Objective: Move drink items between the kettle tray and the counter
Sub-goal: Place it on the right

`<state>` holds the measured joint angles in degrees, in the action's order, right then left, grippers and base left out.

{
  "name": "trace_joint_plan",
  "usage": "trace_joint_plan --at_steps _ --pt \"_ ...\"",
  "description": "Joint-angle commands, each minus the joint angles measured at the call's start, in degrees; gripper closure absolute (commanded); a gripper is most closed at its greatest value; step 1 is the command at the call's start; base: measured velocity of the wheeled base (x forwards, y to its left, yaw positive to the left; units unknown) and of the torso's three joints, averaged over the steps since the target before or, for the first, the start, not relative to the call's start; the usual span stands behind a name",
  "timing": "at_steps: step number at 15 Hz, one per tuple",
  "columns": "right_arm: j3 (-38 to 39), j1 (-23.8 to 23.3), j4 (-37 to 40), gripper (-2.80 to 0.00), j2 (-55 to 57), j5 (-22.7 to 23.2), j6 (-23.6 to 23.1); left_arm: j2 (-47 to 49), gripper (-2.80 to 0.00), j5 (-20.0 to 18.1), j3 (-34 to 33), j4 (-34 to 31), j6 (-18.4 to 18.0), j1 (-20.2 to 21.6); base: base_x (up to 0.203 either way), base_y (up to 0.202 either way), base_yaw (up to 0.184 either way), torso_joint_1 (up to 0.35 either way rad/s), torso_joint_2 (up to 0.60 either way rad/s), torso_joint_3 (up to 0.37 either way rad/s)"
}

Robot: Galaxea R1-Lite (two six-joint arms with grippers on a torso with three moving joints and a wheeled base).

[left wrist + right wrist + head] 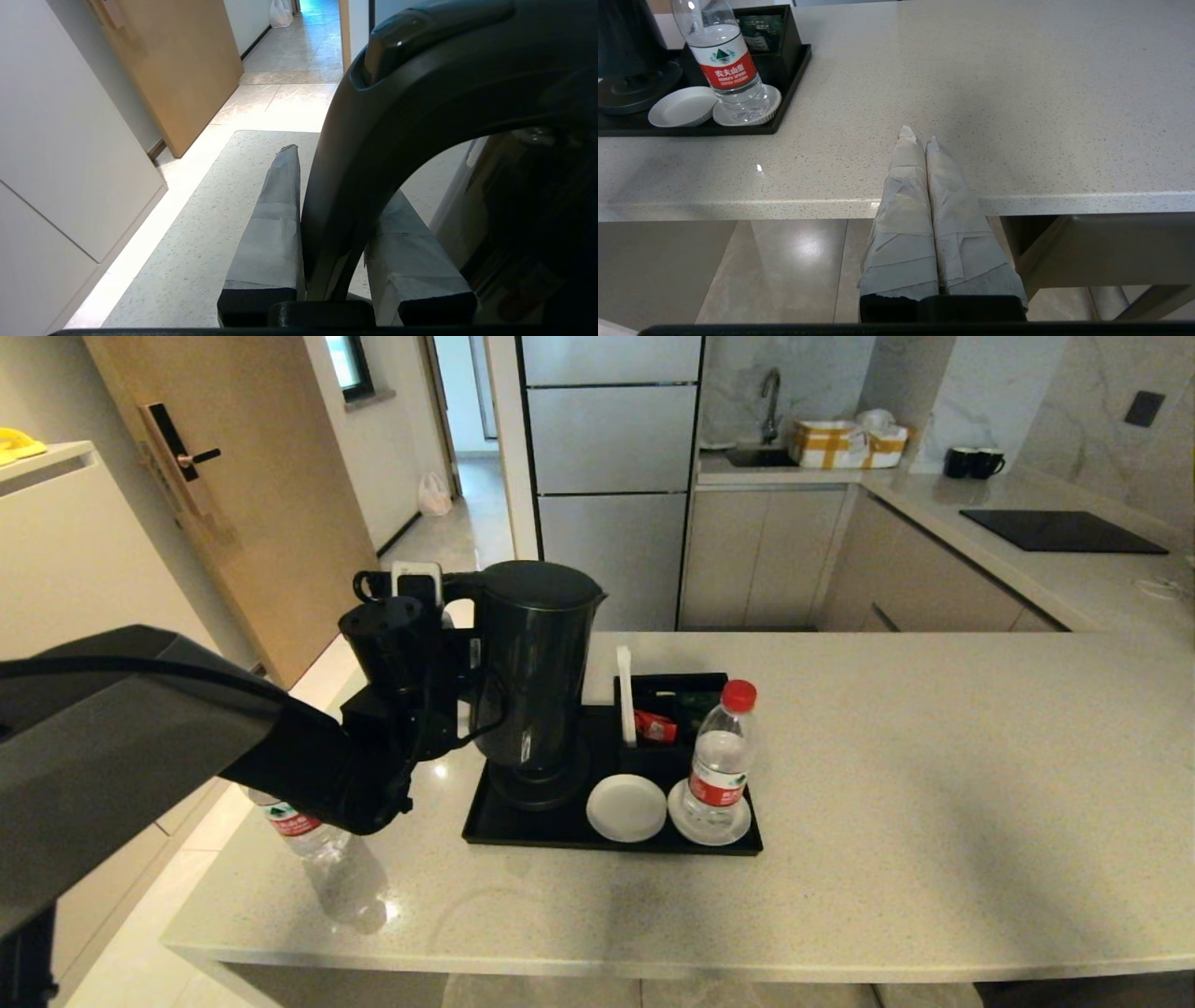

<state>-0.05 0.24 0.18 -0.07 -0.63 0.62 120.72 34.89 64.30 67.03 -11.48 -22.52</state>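
- The left gripper (327, 224), with tape-wrapped fingers (275, 219), is clenched on the loop handle (373, 130) of the tall matte black electric kettle (534, 672); one finger lies on each side of the handle.
- The kettle stands upright at the left end of the shallow black rectangular tray (523, 835), over its round black base (630, 88).
- On the tray's front edge sit two white round coasters: the left coaster (625, 807) is bare, and the right coaster (738, 829) bears a small clear plastic water bottle with a red cap and red-white label (721, 756), upright.
- Behind the coasters stands a small black sachet box (667, 709) holding packets.
- A second clear water bottle (327, 859) stands on the light beige speckled stone counter (934, 784), left of the tray and partly hidden by the left arm.
- The right gripper (920, 140) hangs at the counter's near edge, well apart from the tray, its wrapped fingers pressed together on nothing.
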Motion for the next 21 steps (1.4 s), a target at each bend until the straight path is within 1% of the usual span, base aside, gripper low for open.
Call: trace_joint_plan --at_steps 1,3,4,6,8,10,13,18,19,21 --pt "-0.04 0.02 -0.01 0.0 -0.01 0.01 -0.01 -0.48 0.0 0.26 1.6 -0.62 0.46 -0.32 0.0 0.0 0.0 0.0 0.0 0.0" --pt "-0.04 0.02 -0.01 0.0 -0.01 0.01 -0.01 -0.49 0.0 0.27 1.62 -0.67 0.5 -0.34 0.0 0.0 0.0 0.0 0.0 0.0" --pt "-0.03 0.02 -0.01 0.0 -0.01 0.01 -0.01 -0.75 0.0 0.85 2.61 -1.93 1.01 -0.26 0.0 0.0 0.0 0.0 0.0 0.0" --pt "0.05 0.02 -0.01 0.0 -0.01 0.01 -0.01 -0.82 0.0 0.99 3.8 -3.17 1.22 1.56 0.0 0.0 0.0 0.0 0.0 0.0" --pt "-0.04 0.02 -0.01 0.0 -0.01 0.01 -0.01 -0.84 0.0 0.97 4.17 -3.48 1.29 2.13 0.0 0.0 0.0 0.0 0.0 0.0" --pt "0.05 0.02 -0.01 0.0 -0.01 0.01 -0.01 -1.54 0.0 0.97 5.13 -5.42 2.34 3.62 0.0 0.0 0.0 0.0 0.0 0.0" --pt "0.05 0.02 -0.01 0.0 -0.01 0.01 -0.01 -3.3 0.0 0.97 5.84 -7.53 2.96 3.62 0.0 0.0 0.0 0.0 0.0 0.0" --pt "0.05 0.02 -0.01 0.0 -0.01 0.01 -0.01 -4.53 0.0 0.97 5.75 -8.14 3.13 3.8 0.0 0.0 0.0 0.0 0.0 0.0" --pt "0.05 0.02 -0.01 0.0 -0.01 0.01 -0.01 -4.51 0.0 1.01 5.96 -8.51 3.31 4.24 0.0 0.0 0.0 0.0 0.0 0.0" --pt "0.05 0.02 -0.01 0.0 -0.01 0.01 -0.01 -4.44 0.0 0.97 6.19 -9.28 4.1 6.78 0.0 0.0 0.0 0.0 0.0 0.0"
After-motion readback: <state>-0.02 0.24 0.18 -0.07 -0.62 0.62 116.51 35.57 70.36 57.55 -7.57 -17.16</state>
